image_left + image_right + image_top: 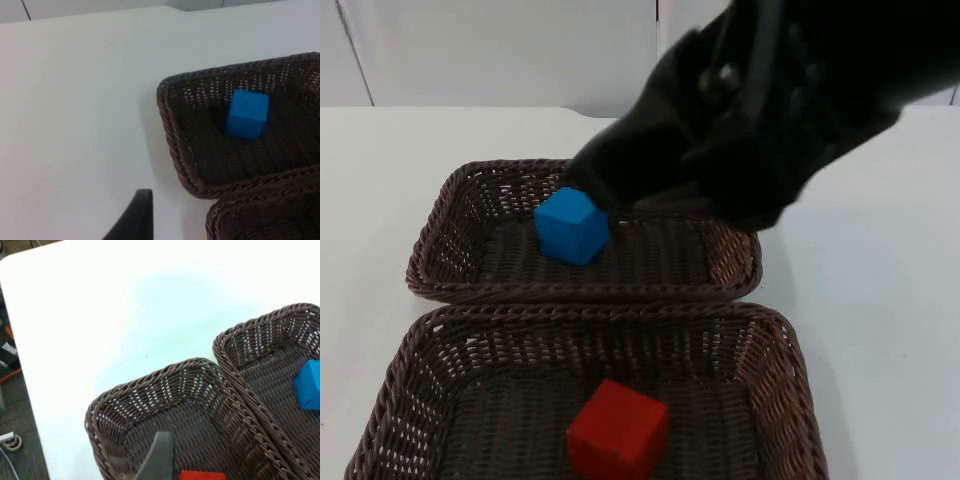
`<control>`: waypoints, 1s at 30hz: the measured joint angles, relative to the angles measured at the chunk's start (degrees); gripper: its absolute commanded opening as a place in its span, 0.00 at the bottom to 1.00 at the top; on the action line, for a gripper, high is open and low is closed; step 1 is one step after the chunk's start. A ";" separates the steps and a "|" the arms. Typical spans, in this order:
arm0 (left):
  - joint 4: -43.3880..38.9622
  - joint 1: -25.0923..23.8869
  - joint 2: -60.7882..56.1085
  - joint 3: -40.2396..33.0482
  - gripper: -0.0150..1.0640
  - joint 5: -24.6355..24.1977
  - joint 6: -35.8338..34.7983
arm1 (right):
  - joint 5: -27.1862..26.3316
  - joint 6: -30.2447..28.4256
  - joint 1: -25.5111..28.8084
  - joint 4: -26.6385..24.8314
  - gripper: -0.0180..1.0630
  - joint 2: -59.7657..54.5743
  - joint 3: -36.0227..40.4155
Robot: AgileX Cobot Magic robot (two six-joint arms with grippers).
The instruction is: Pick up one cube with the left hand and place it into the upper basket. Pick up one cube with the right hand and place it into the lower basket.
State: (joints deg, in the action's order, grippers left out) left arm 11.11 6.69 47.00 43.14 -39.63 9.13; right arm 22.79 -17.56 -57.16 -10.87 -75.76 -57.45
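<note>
A blue cube lies in the upper wicker basket, toward its left side. A red cube rests on the floor of the lower wicker basket. My right arm reaches in from the upper right, high over the back rim of the upper basket and hiding it. In the right wrist view my right gripper hangs above the lower basket, beside the red cube. My left gripper hovers over bare table left of the upper basket, apart from the blue cube.
The two baskets sit rim to rim in the middle of the white table. Bare table lies to their left and right. The grey partition wall closes off the far side. The table edge and the floor beyond it show in the right wrist view.
</note>
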 measured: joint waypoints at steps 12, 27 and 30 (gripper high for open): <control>0.00 0.00 -11.66 -0.14 0.99 -2.79 1.58 | 4.99 0.00 0.00 -0.02 0.73 9.06 0.00; 0.00 0.00 -27.79 -0.14 0.99 -11.18 2.38 | 0.20 0.00 -0.13 -0.02 0.73 23.08 10.76; 0.00 0.00 -30.92 -1.00 0.99 -13.17 2.38 | -0.18 0.00 -0.13 -0.02 0.73 27.54 14.01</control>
State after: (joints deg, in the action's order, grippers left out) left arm 11.11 6.69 16.08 42.15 -52.79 11.51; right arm 22.60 -17.56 -57.29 -10.89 -48.22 -43.45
